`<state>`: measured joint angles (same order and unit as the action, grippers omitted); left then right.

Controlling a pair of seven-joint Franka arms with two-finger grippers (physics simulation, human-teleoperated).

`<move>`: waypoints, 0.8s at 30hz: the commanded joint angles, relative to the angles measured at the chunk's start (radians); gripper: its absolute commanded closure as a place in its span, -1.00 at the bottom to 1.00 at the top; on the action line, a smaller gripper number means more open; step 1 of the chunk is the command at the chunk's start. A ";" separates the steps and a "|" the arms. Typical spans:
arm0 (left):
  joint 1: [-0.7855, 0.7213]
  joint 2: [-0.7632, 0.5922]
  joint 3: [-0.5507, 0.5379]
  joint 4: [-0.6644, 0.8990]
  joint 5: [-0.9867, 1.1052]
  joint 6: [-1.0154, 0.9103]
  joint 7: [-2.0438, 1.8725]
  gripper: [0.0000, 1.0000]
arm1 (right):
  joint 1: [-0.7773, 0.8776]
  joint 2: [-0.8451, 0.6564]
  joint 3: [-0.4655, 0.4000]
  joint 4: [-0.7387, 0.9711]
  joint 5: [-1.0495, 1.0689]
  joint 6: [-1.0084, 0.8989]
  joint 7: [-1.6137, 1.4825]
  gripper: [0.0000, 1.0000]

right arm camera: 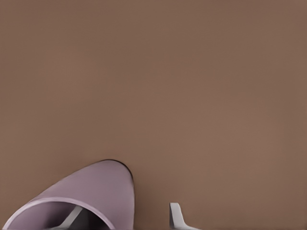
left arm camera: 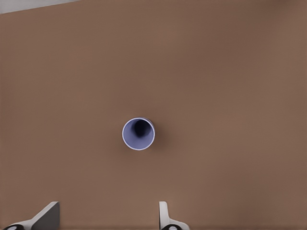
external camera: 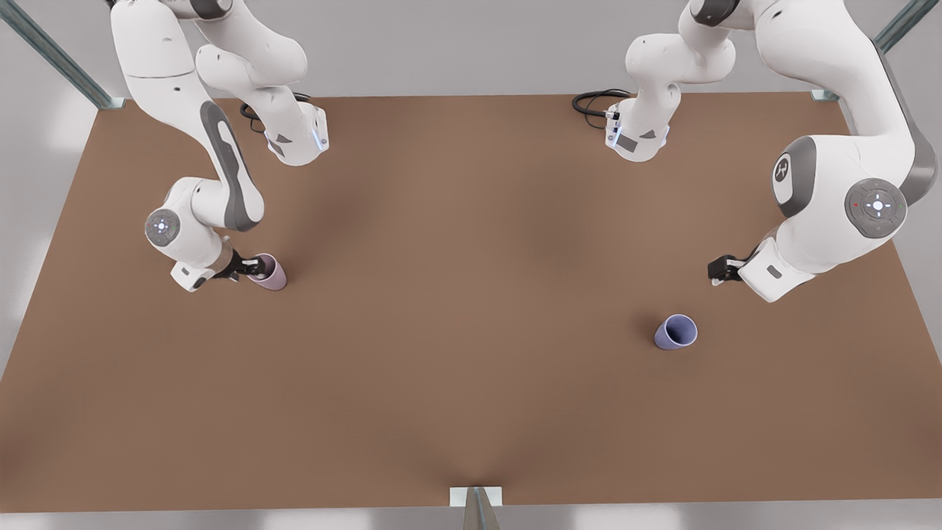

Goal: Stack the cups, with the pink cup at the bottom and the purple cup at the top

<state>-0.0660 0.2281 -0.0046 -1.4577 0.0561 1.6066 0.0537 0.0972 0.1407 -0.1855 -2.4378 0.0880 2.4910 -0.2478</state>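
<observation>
Over on the front view's left, the right claw [external camera: 250,269] is down at the pink cup [external camera: 269,272], and it straddles the cup's wall: the right wrist view shows one finger [right arm camera: 71,218] inside the cup's mouth and the other finger [right arm camera: 176,215] outside, with open space between that outer finger and the wall. So the claw is spread apart around the rim, not yet pinching it. The pink cup [right arm camera: 86,201] stands upright on the brown tabletop [external camera: 471,294], mouth up, near the left edge in the front view.

Across the tabletop, on the front view's right, the left claw [external camera: 717,272] hangs off the surface, away from any cup. Its two fingertips [left arm camera: 45,218] peek into the left wrist view with a wide gap between them, so it is apart and gripping nothing. That same view looks straight down into the purple cup [left arm camera: 138,133], a neat lavender ring with a dark inside, standing on bare tabletop [left arm camera: 230,72].

In the front view the purple cup [external camera: 675,332] stands upright, mouth up, a little nearer the camera than the left claw and just to its left. The two cups are well apart, one on each side, each standing alone on the surface.
</observation>
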 commanded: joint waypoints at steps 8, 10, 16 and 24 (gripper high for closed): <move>0.000 0.007 0.000 0.002 0.001 0.003 0.002 -1.00 | 0.012 0.023 0.000 0.005 0.002 0.052 -0.047 0.57; 0.000 0.007 0.000 0.002 0.001 0.003 0.002 -1.00 | 0.012 0.020 0.001 0.006 0.002 0.051 -0.047 0.57; 0.000 0.007 0.000 0.003 0.001 0.004 0.002 -1.00 | 0.119 -0.062 0.009 0.045 0.002 -0.030 0.028 0.57; 0.002 0.027 0.000 0.003 0.001 0.036 0.002 -1.00 | 0.386 0.264 0.346 0.693 -0.001 -0.268 1.054 0.57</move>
<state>-0.0644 0.2530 -0.0046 -1.4547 0.0561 1.6270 0.0550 0.4805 0.3582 0.1188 -1.8206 0.0977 2.3472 -0.0164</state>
